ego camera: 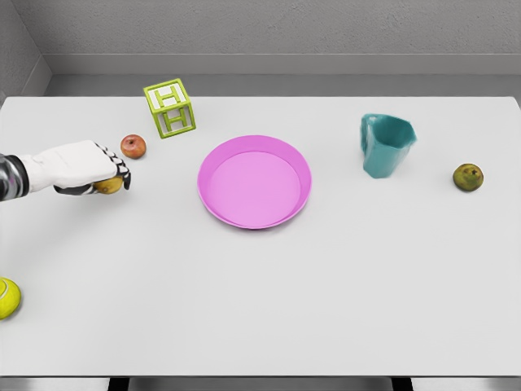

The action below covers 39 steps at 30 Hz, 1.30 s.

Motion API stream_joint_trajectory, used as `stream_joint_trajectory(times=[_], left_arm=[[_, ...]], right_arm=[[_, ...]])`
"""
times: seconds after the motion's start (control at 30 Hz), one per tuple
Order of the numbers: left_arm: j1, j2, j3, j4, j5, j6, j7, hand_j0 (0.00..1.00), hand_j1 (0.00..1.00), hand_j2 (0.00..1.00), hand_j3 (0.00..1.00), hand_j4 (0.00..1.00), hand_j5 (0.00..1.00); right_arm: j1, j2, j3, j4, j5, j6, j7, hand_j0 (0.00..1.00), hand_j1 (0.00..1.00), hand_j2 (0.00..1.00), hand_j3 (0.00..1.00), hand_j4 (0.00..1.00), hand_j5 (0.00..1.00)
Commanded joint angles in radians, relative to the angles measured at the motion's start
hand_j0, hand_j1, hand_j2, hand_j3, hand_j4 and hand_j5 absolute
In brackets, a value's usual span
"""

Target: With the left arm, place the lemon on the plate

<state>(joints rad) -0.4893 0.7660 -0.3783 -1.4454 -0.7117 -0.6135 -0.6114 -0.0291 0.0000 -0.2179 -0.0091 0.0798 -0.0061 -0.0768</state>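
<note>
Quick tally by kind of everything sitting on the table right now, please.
Fruit: 3 (lemon under the left hand, red apple, brownish-green fruit)
Plate: 1
Cup: 1
Letter block: 1
Tennis ball: 1
Total: 7

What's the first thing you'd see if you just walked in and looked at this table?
The big pink plate in the middle of the white table jumps out first. Next, at the left, the robot's white left hand has its fingers curled around a yellow lemon, with a green letter block behind it.
</note>
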Motion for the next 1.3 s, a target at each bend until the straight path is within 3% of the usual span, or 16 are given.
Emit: stream_joint_trajectory(times=[0.0, 1.07, 1.27], left_arm=[[0.0, -0.002, -0.001, -0.001, 0.004, 0.003, 0.001, 0.53, 0.53, 0.53, 0.53, 0.53, 0.53], [-0.058, -0.137, -0.027, -0.063, 0.081, 0.003, 0.001, 0.53, 0.53, 0.53, 0.53, 0.53, 0.53], [-0.072, -0.163, -0.065, -0.102, 0.112, 0.003, 0.001, 0.53, 0.53, 0.53, 0.53, 0.53, 0.53]], right_arm=[[0.0, 0.0, 0.0, 0.0, 0.0, 0.0, 0.0, 1.0, 1.0, 1.0, 1.0, 1.0, 1.0], [0.0, 0.0, 0.0, 0.0, 0.0, 0.0, 0.0, 1.0, 1.0, 1.0, 1.0, 1.0, 1.0], [0.0, 0.0, 0.0, 0.0, 0.0, 0.0, 0.0, 1.0, 1.0, 1.0, 1.0, 1.0, 1.0]])
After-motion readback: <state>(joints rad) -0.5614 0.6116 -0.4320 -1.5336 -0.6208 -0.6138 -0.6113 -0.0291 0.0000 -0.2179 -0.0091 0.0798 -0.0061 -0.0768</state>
